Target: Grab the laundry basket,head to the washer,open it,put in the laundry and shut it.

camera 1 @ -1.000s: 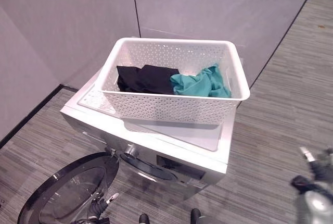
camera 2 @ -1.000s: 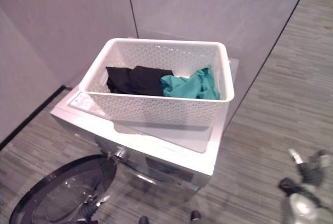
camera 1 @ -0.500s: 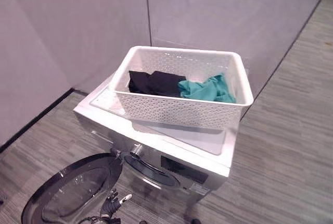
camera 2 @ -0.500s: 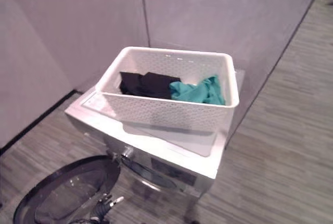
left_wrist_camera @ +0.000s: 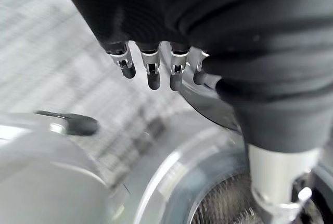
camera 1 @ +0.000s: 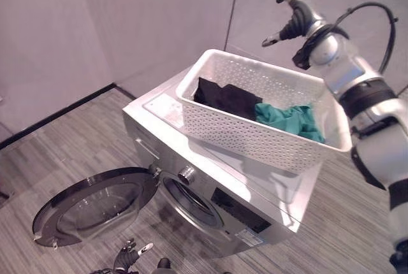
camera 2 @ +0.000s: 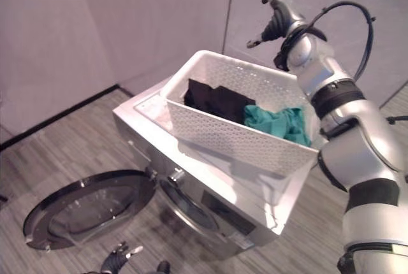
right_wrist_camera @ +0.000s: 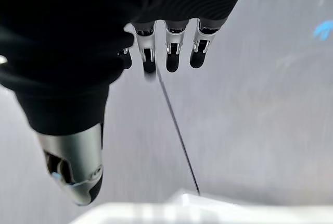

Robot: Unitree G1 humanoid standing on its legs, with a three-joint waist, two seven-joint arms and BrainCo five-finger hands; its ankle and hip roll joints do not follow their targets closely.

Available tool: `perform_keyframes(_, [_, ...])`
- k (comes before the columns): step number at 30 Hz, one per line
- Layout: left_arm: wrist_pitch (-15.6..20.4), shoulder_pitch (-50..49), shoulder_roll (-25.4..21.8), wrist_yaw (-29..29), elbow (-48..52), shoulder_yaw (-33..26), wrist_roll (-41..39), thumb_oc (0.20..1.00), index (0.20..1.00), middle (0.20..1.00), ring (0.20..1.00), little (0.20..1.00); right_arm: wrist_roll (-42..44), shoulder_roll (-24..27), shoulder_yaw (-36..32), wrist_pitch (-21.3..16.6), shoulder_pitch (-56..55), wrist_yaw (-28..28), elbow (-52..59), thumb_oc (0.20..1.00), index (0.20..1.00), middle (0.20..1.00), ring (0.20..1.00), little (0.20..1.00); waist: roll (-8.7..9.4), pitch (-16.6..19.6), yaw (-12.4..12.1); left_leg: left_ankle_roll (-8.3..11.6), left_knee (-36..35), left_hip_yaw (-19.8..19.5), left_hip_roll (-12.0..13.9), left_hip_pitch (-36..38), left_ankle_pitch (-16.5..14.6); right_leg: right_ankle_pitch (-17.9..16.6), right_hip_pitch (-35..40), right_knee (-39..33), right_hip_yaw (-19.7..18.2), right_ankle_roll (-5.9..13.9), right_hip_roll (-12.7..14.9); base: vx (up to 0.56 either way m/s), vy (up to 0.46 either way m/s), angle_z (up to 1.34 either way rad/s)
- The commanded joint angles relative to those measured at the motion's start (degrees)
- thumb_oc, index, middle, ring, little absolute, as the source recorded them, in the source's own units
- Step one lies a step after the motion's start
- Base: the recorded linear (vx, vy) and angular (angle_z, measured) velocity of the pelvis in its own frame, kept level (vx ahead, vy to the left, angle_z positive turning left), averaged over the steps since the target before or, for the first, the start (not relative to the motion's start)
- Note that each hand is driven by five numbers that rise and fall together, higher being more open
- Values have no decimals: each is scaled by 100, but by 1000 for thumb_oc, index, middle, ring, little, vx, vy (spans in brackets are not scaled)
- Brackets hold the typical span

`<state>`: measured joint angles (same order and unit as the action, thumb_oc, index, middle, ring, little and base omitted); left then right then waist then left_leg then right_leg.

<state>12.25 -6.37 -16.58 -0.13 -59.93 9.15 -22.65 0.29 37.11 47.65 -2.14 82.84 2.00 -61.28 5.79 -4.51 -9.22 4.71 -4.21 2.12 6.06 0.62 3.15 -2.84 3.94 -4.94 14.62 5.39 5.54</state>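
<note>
In the left eye view, one white laundry basket sits on top of one silver washer, holding two pieces of laundry: a black garment toward 9 o'clock and a teal garment toward 3 o'clock. The washer's one round door hangs open at 8 o'clock, low over the striped grey floor. The right hand is raised above the basket's far rim at 1 o'clock, fingers spread loosely, holding nothing. The left hand shows at 6 o'clock, below the door. The right eye view gives the same scene, with more of the right arm. The left wrist view adds the left hand's fingers close up, relaxed and empty, beside the door's curved rim. The right wrist view shows the right hand's fingers hanging free before a grey wall, the basket's white rim below them.
</note>
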Motion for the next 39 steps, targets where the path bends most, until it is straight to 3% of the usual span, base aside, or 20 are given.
perform_keyframes(1, [228, 354, -456, 76, -189, 1, -197, 1000, 1000, 1000, 1000, 1000, 237, 400, 472, -4, 907, -243, -510, 1000, 1000, 1000, 1000, 1000, 474, -223, -129, 100, -44, -307, 383, -244, -84, 357, -20, 343, 403, 313, 484, -5, -52, 39])
perform_keyframes(8, [205, 474, -442, -17, -493, 60, -22, 1000, 1000, 1000, 1000, 1000, 100, 971, 1277, -66, 760, -858, 308, 1000, 1000, 1000, 1000, 1000, 619, -377, -135, 138, -79, -476, 390, -440, -5, 387, -72, 400, 664, 316, 483, 1, -13, 21])
perform_keyframes(11, [213, 477, -417, -51, -508, 0, -13, 1000, 1000, 1000, 1000, 1000, 190, 1582, 1691, -183, 706, -1072, 1332, 1000, 1000, 1000, 1000, 1000, 686, -424, -69, 149, -79, -456, 401, -447, -10, 396, -99, 452, 687, 329, 496, 0, 0, 0])
perform_keyframes(17, [256, 477, -418, -102, -438, -47, 4, 1000, 1000, 1000, 1000, 1000, 594, 2292, 2287, -349, 814, -1401, 2588, 1000, 1000, 1000, 1000, 1000, 728, -444, 54, 156, -79, -372, 408, -406, -38, 382, -147, 486, 625, 347, 515, 0, 3, -2])
perform_keyframes(27, [312, 597, -449, -97, -265, 44, 177, 1000, 1000, 1000, 1000, 1000, 1014, 2619, 2651, -446, 569, -1792, 3817, 1000, 1000, 1000, 1000, 1000, 828, -514, 85, 143, -79, -364, 406, -357, -72, 415, -162, 613, 655, 361, 560, 0, 2, -2])
perform_keyframes(33, [331, 625, -482, -31, -275, -44, 98, 1000, 1000, 1000, 1000, 1000, 925, 2249, 2406, -429, 196, -1779, 3469, 1000, 1000, 1000, 1000, 1000, 920, -584, -67, 128, -79, -387, 412, -372, -77, 382, -189, 561, 661, 362, 532, 0, 0, 0])
perform_keyframes(39, [379, 601, -469, 34, -169, -85, -106, 1000, 1000, 1000, 1000, 1000, 790, 2096, 2015, -398, -361, -1655, 2791, 1000, 1000, 1000, 1000, 1000, 959, -666, -335, 159, -79, -628, 369, -686, -3, 335, -163, 360, 922, 368, 504, -4, -31, 6])
